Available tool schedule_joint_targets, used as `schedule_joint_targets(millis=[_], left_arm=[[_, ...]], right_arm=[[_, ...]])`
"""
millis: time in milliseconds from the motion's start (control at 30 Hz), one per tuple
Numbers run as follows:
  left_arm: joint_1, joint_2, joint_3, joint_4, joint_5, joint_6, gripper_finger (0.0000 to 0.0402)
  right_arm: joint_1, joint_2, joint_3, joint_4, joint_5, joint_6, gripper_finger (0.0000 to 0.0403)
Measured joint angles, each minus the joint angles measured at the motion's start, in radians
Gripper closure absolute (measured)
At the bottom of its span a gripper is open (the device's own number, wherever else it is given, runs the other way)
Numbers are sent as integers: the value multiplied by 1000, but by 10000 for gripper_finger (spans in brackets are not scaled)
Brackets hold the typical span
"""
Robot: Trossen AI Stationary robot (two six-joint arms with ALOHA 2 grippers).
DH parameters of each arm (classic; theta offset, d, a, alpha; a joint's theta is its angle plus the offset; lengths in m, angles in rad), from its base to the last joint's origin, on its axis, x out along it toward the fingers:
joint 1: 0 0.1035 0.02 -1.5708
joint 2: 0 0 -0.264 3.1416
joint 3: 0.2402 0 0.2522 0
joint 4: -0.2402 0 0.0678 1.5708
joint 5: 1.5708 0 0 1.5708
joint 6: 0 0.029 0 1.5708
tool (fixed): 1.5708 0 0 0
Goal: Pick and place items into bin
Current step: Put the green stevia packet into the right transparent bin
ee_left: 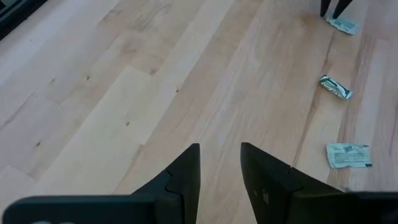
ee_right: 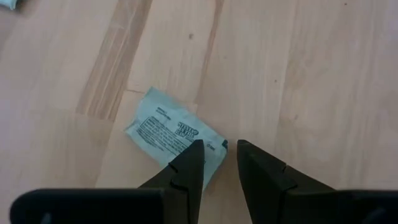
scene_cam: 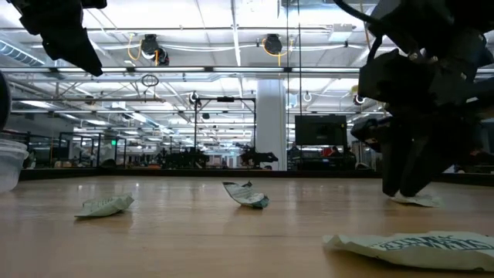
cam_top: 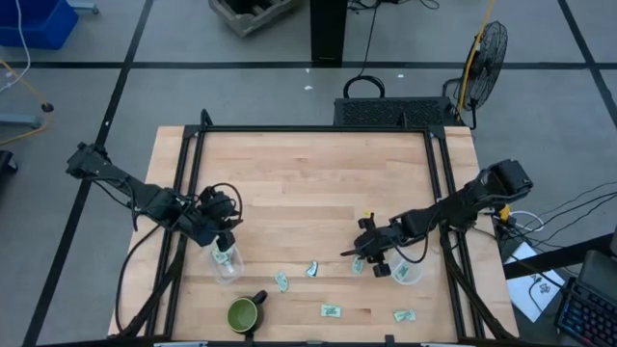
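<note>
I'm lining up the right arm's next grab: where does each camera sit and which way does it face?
High: overhead, straight down on the table; both arms show.
Low: table height, looking across; right gripper comes down onto a packet.
Left wrist: looks past the left gripper, jaws apart, empty.
Right wrist: looks past the right gripper, jaws apart, onto the packet.
Shared: the high view shows this packet too.

Bare tabletop (cam_top: 308, 183) across the far half, clear cups (cam_top: 228, 262) flanking scattered packets (cam_top: 331, 310)

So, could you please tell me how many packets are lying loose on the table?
5 visible: one under the right hand, others at. More may be hidden.
</note>
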Motion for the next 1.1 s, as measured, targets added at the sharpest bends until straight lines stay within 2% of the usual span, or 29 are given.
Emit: schedule_joint_targets(millis=[233, 467, 767, 900, 1100], left_arm=[[0, 0, 0, 0, 0, 0, 282], [0, 0, 0, 0, 0, 0, 282], [0, 0, 0, 0, 0, -1, 282], [0, 0, 0, 0, 0, -1, 282], [0, 0, 0, 0, -1, -1, 282]], right_arm=[[0, 18, 0, 47, -79, 17, 314], [0, 79, -18, 72, -72, 16, 314], [1, 84, -20, 130, -24, -68, 316], [1, 85, -21, 136, -21, -73, 337], [0, 87, -23, 187, -20, -75, 390]])
